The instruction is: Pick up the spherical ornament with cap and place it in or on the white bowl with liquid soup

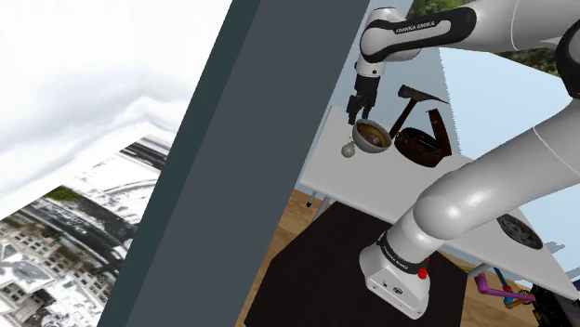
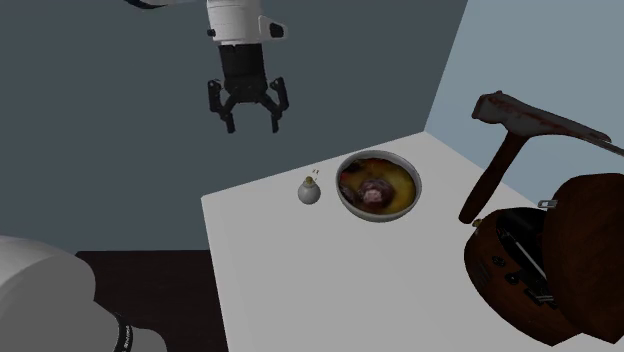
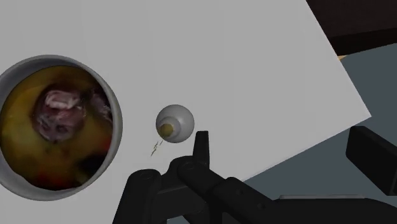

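Note:
A small grey spherical ornament [image 2: 309,191] with a yellowish cap stands on the white table [image 2: 300,270], near the corner. Just to the second exterior view's right of it sits a grey bowl [image 2: 378,186] of yellow soup with dark lumps. They stand close together but apart. My black gripper [image 2: 248,115] hangs open and empty well above the table, up and to that view's left of the ornament. In the wrist view the ornament [image 3: 175,122] lies just ahead of one finger, beside the bowl [image 3: 54,127], and the gripper [image 3: 286,156] points down over the table's edge. The shoulder view has the gripper [image 1: 361,110] above the ornament [image 1: 348,149] and bowl [image 1: 371,136].
A dark brown case [image 2: 540,250] with a raised lid [image 2: 520,125] stands on the table at the second exterior view's right, beyond the bowl. A dark grey wall [image 2: 120,120] rises behind the table. The table's edge [image 3: 343,89] runs close past the ornament, with dark floor below.

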You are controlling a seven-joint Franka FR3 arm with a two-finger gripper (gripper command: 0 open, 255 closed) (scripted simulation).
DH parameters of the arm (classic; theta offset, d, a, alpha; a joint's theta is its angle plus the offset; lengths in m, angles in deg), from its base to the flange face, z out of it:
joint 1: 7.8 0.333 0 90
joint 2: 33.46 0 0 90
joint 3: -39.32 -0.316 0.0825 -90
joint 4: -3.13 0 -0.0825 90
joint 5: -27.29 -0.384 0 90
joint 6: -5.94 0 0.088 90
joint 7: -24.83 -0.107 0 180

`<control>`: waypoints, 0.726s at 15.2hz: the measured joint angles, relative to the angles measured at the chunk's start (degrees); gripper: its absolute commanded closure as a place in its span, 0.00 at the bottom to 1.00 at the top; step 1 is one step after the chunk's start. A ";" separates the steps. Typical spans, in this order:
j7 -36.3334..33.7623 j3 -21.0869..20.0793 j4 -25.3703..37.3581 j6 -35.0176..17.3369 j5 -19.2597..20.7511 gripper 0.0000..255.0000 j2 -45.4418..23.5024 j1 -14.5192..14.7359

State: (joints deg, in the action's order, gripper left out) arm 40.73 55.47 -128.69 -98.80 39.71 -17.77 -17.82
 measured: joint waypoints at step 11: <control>7.27 6.71 10.91 -8.54 -5.53 0.00 -22.22 -4.88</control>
State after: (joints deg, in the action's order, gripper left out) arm 48.00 62.18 -117.78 -107.34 34.18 -40.00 -22.70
